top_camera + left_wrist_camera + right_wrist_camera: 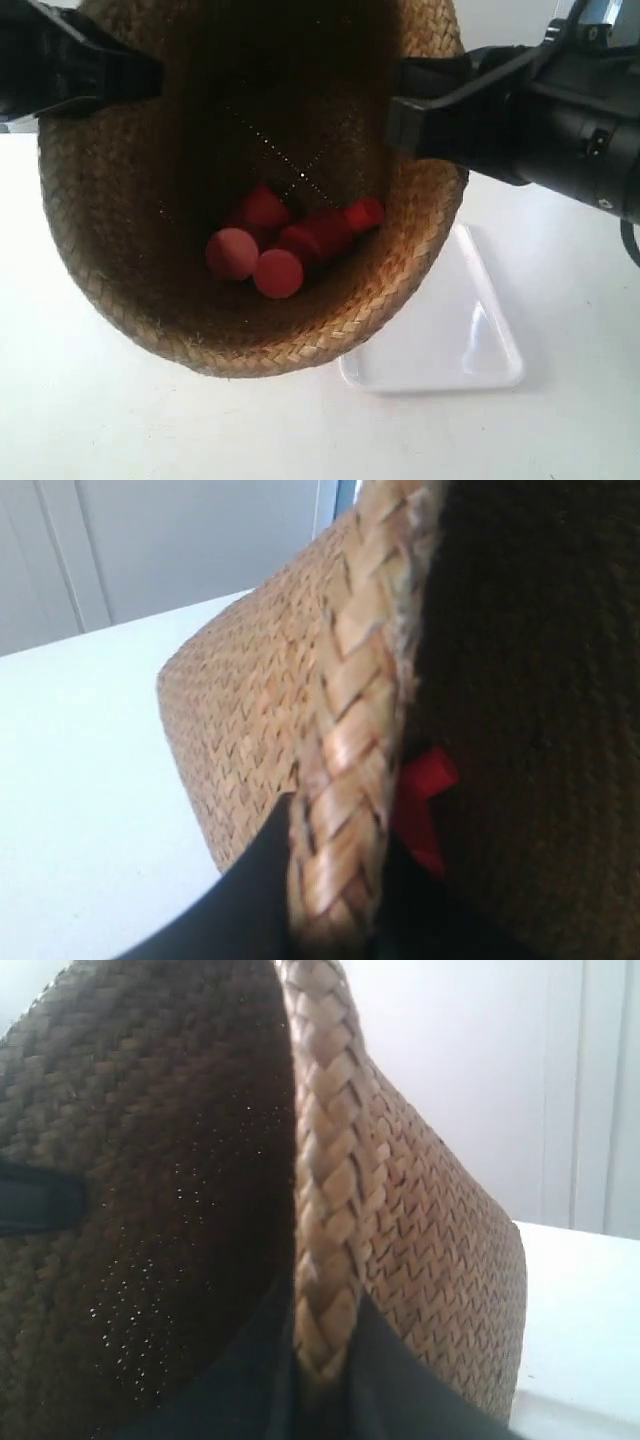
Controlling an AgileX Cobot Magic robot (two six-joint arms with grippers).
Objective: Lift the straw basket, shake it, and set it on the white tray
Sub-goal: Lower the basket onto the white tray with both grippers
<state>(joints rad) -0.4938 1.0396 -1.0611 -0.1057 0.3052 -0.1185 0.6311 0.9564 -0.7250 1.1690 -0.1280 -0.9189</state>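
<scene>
The straw basket [330,310] hangs in the air, tipped with its dark mouth toward the exterior camera. Both grippers pinch its braided rim from opposite sides. My left gripper [335,900] is shut on the rim [345,750], one finger outside the wall and one inside. On the opposite side my right gripper [325,1360] is likewise shut on the rim [325,1160]. In the exterior view the grippers sit at the rim's left [130,75] and right [415,110]. The white tray [470,340] lies flat on the table, partly hidden behind and below the basket.
Several red rounded pieces [285,245] lie loose inside the basket on its lower wall; one red piece [425,800] shows in the left wrist view. The table top [80,400] is white. White panelled walls [180,540] stand behind.
</scene>
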